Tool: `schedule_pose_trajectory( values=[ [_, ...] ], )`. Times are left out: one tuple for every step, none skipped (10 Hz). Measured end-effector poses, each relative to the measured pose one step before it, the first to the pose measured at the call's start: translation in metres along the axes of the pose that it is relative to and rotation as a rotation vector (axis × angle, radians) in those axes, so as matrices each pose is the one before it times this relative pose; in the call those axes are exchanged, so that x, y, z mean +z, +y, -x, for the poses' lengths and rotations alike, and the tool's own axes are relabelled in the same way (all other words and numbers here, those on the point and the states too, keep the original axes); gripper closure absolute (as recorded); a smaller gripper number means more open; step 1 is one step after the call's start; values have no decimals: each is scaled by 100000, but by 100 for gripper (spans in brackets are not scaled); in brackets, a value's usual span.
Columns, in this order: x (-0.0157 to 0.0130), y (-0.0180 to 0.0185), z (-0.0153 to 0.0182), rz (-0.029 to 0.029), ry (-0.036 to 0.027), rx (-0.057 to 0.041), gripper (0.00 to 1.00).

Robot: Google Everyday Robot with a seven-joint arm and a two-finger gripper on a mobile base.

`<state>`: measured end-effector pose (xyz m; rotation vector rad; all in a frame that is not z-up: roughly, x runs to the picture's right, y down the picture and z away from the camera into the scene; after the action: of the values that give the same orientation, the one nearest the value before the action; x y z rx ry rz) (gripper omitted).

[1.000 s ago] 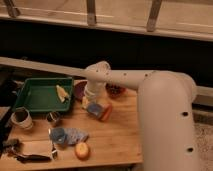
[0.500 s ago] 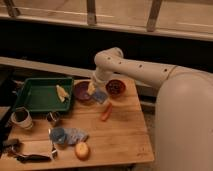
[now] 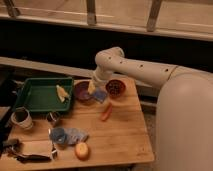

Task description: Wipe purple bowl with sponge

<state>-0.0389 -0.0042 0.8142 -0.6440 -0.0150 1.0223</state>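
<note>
Holds the sponge [image 3: 99,94] pinched tight between the fingers [image 3: 93,88], yellowish side up by the fingertips, blue part hanging just right of them. Has carried it up and leftward, off the open counter [image 3: 125,135] to the right rim of the purple bowl [image 3: 80,92], now just below and left of the fingers. Seems ready to begin the wipe; cannot tell whether touching the bowl or just above it. Leaves the red-brown bowl [image 3: 115,87] near, right of the fingers, unmoved as before.
</note>
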Motion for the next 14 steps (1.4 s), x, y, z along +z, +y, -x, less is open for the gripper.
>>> schedule_pose_trajectory(
  values=[
    [-142,64,575,-168,-1051,-913,100],
    [-267,-60,1077,-75,-1105,-1367,100],
    [30,291,1204,304,-735,-1406,100],
    [339,591,1781,1097,-879,-1998,100],
    [680,729,2525,2172,-1086,-2423,100],
    [464,389,1771,1929,-1019,-1568,100],
    [785,695,2527,3721,-1699,-2759,100],
    [741,493,1687,3122,-1349,-2655,100],
    [292,198,861,1418,-831,-1363,100],
    [336,128,692,1255,-663,-1195,100],
    [59,17,170,301,-169,-276,100],
    [-5,-120,-174,-370,440,-75,100],
    [-34,-87,-146,-463,128,57,100],
    [347,-34,-421,-284,-25,1252,100]
  ],
)
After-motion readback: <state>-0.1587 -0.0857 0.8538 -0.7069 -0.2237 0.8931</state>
